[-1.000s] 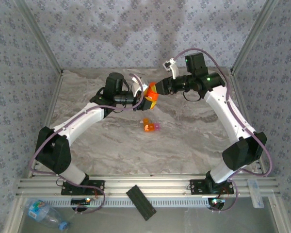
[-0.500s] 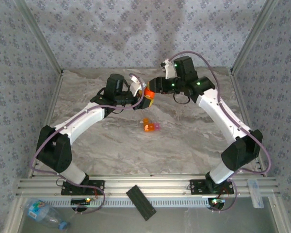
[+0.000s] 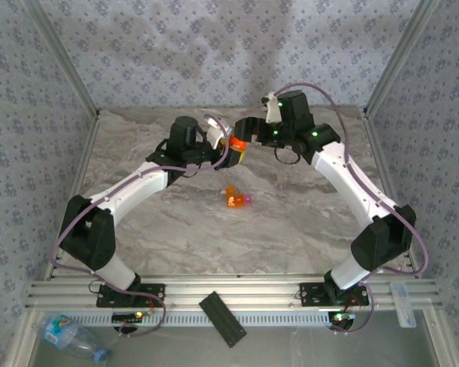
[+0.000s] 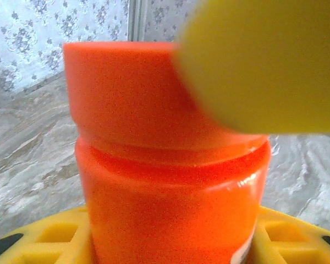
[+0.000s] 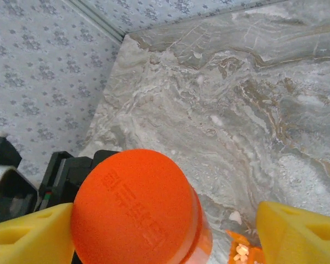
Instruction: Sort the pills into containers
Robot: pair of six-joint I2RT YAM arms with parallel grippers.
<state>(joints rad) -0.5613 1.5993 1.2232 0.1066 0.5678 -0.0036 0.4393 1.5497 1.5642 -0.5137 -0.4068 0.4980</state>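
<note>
A black bar [image 3: 222, 319] lies at the near rail; mid-table [image 3: 306, 222] sits the small orange compartment [image 3: 232, 200] with its pink piece [image 3: 248, 199]. Farther back the left gripper [image 3: 228, 155] is clamped on the orange pill bottle [image 3: 236, 147]; the right gripper [image 3: 243, 131] stands spread wide around the bottle's cap [image 5: 135, 203], its 2 yellow fingers [image 5: 300, 234] gripping nothing.

Materials: mostly plastic, on a stone-look top.
Bottle [image 4: 170, 209] is glossy orange plastic with a sheen at the shoulder. Cap [image 5: 135, 212] is matt orange plastic, fine-grained, with raised lettering. Finger pads [image 5: 297, 234] are matt yellow, maybe plastic. Table [image 3: 291, 222] is grey marble-look, smooth, low sheen. Rails [image 3: 237, 294] are bare ribbed metal. Arm shells [image 3: 138, 183] are smooth white plastic.
</note>
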